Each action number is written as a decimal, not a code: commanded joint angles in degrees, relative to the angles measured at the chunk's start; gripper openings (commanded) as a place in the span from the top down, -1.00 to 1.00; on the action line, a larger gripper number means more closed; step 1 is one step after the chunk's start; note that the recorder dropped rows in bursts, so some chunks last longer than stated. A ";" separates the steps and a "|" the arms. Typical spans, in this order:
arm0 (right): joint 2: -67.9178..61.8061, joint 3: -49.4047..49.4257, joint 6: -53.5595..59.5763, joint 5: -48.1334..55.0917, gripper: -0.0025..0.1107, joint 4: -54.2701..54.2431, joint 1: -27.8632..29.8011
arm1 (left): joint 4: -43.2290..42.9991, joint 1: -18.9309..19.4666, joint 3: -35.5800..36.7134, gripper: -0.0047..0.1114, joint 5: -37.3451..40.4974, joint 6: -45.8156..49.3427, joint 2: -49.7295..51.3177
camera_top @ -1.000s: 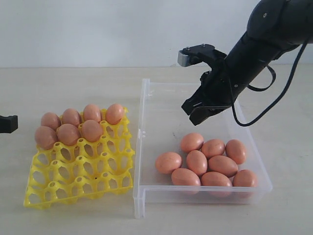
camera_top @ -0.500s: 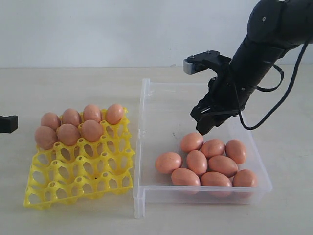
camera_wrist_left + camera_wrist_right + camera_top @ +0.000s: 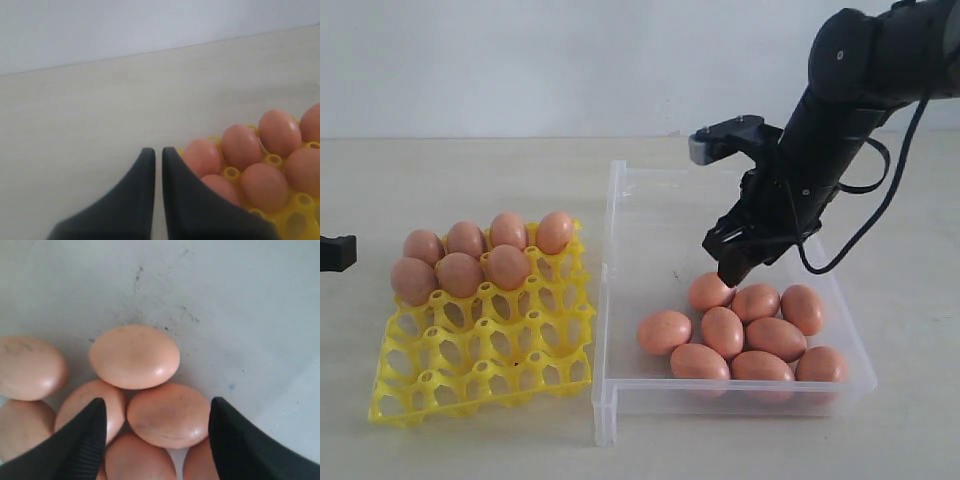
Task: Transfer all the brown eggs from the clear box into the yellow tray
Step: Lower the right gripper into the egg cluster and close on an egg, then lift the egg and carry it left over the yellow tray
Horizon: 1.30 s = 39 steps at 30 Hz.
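- Reach: your right arm [image 3: 840, 110] slopes down from the bench's far right corner into the clear box [image 3: 650, 215]. The right jaws are spread wide and empty, hovering just above the rear of the egg pile.
- That box sits on the bench's right half, with nine brown eggs [image 3: 722, 330] huddled touching toward its front.
- Beside it, toward the left edge, the yellow tray [image 3: 480, 375] holds seven more in its back cups.
- Treat each egg as light, rigid, smooth and brittle; pinch gently across the narrow middle.
- The left jaws rest pressed together on nothing, by the tray.
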<state>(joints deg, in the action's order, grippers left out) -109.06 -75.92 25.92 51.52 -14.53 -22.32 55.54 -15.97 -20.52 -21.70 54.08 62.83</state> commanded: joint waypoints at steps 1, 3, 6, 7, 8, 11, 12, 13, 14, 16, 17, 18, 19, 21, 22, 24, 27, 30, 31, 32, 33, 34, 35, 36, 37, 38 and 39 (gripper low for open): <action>-0.80 -0.04 1.47 1.08 0.01 7.76 -1.67 | -0.09 0.11 0.15 0.85 -0.72 -0.51 -0.45; -0.92 -0.04 7.73 1.97 0.01 8.61 -2.21 | -0.09 0.11 0.15 0.85 -0.72 -0.51 -0.45; -0.92 -0.04 18.25 4.53 0.01 8.86 -2.32 | -0.09 0.11 0.15 0.85 -0.72 -0.51 -0.45; -0.92 -0.04 19.96 4.66 0.01 8.86 -2.32 | -0.09 0.11 0.15 0.85 -0.72 -0.51 -0.45; -0.92 -0.04 22.36 4.78 0.01 8.86 -2.32 | -0.09 0.11 0.15 0.85 -0.72 -0.51 -0.45; -1.40 -0.04 27.57 3.53 0.01 9.15 -2.32 | -0.50 0.11 0.15 0.85 -0.69 -0.51 -0.45; -2.00 -0.04 28.33 2.92 0.01 9.27 -2.32 | -0.50 0.11 0.15 0.85 -0.69 -0.51 -0.45; -2.31 -0.04 28.63 2.31 0.01 9.27 -2.32 | -0.50 0.11 0.15 0.85 -0.69 -0.51 -0.45; -2.73 -0.04 28.89 1.54 0.01 9.39 -2.32 | -0.50 0.11 0.15 0.85 -0.69 -0.51 -0.45; -3.69 -0.04 29.01 0.32 0.01 9.54 -2.32 | -0.50 0.11 0.15 0.85 -0.69 -0.51 -0.45; -4.26 -0.04 29.32 -0.03 0.01 9.54 -2.32 | -0.50 0.11 0.15 0.85 -0.69 -0.51 -0.45; -4.63 -0.04 29.90 -0.53 0.01 9.54 -2.32 | -0.50 0.11 0.15 0.85 -0.69 -0.51 -0.45; -4.89 -0.04 30.29 -0.64 0.01 9.66 -2.32 | -0.50 0.11 0.15 0.85 -0.69 -0.51 -0.45; -5.77 -0.04 30.78 -1.72 0.01 10.08 -2.32 | -0.52 0.11 0.15 0.85 -0.81 -0.51 -0.45; -6.17 -0.04 31.16 -2.12 0.01 10.30 -2.32 | -0.52 0.11 0.15 0.85 -0.89 -0.51 -0.45; -7.35 -0.04 32.92 -4.37 0.01 10.42 -2.32 | -0.52 0.11 0.15 0.85 -0.95 -0.51 -0.45; -8.34 -0.04 33.16 -8.21 0.01 10.32 -2.32 | -0.52 0.11 0.15 0.85 -0.93 -0.15 -0.45; -8.34 -0.04 32.60 -8.62 0.01 10.32 -2.32 | -0.52 0.11 0.15 0.85 -1.30 -0.06 -0.45; -8.34 -0.04 32.37 -8.77 0.04 10.32 -2.32 | -0.52 0.11 0.15 0.85 -1.30 -0.06 -0.45; -8.34 -0.04 31.33 -8.77 0.19 10.32 -2.32 | -0.52 0.11 0.15 0.85 -1.30 -0.06 -0.45; -8.34 -0.04 30.75 -8.77 0.38 10.21 -2.32 | -0.52 0.11 0.15 0.85 -1.30 -0.06 -0.45; -8.34 -0.04 29.18 -8.90 0.71 9.73 -2.32 | -0.52 0.11 0.15 0.85 -1.30 -0.06 -0.45; -8.34 -0.04 28.11 -9.37 0.96 9.62 -2.32 | -0.52 0.11 0.15 0.85 -1.30 -0.06 -0.45; -8.21 -0.04 24.65 -10.84 0.96 9.63 -2.32 | -0.52 0.11 0.15 0.85 -1.30 -0.06 -0.45; -8.12 -0.04 21.59 -12.27 0.96 9.86 -2.20 | -0.52 0.11 0.15 0.85 -1.30 -0.06 -0.45; -7.30 -0.04 17.36 -14.47 0.96 10.28 -1.91 | -0.52 0.11 0.15 0.85 -1.30 -0.06 -0.45; -6.72 -0.14 15.41 -16.02 0.96 10.16 -1.56 | -0.52 0.11 0.15 0.85 -1.30 -0.06 -0.45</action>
<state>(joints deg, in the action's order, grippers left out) -117.59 -75.92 47.06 39.15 -4.63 -24.55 55.19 -15.97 -20.52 -22.71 54.08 62.83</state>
